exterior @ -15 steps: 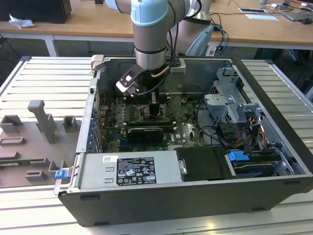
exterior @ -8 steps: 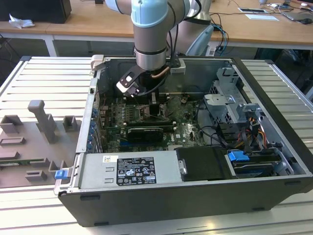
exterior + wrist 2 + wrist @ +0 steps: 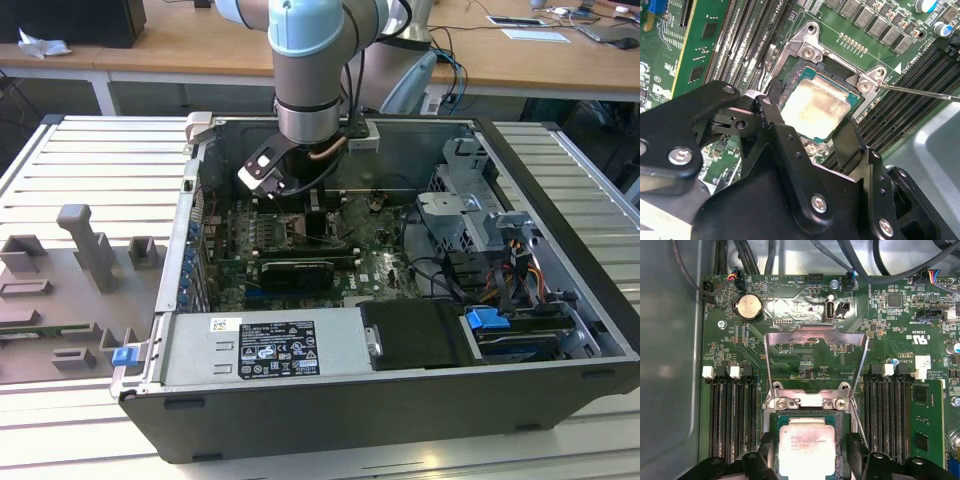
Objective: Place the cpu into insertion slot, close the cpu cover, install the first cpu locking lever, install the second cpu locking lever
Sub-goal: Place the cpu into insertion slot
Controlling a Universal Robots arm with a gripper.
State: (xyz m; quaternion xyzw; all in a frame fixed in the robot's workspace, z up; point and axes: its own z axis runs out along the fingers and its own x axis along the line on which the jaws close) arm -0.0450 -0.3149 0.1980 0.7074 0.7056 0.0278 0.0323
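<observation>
Clearly, the job is in its first step. In the exterior view the arm (image 3: 308,90) reaches down into the open computer case (image 3: 300,410), which lies on the bench (image 3: 90,160). The pincer (image 3: 300,200) hangs low over the motherboard (image 3: 380,260), at about eleven o'clock from the case's middle. In the second wrist view the cpu (image 3: 816,106) lies square in the insertion slot (image 3: 792,75), seated as far as I can judge. The pincer, spread wider than the chip, stands open around it, one of its fingers (image 3: 772,117) on each side. A thin locking lever (image 3: 920,92) stands free beside the socket. In the first wrist view the cpu cover (image 3: 810,337) stands swung open beyond the chip, bare board showing through its window. By my judgement, closing the cover and fastening both levers are not yet done.
</observation>
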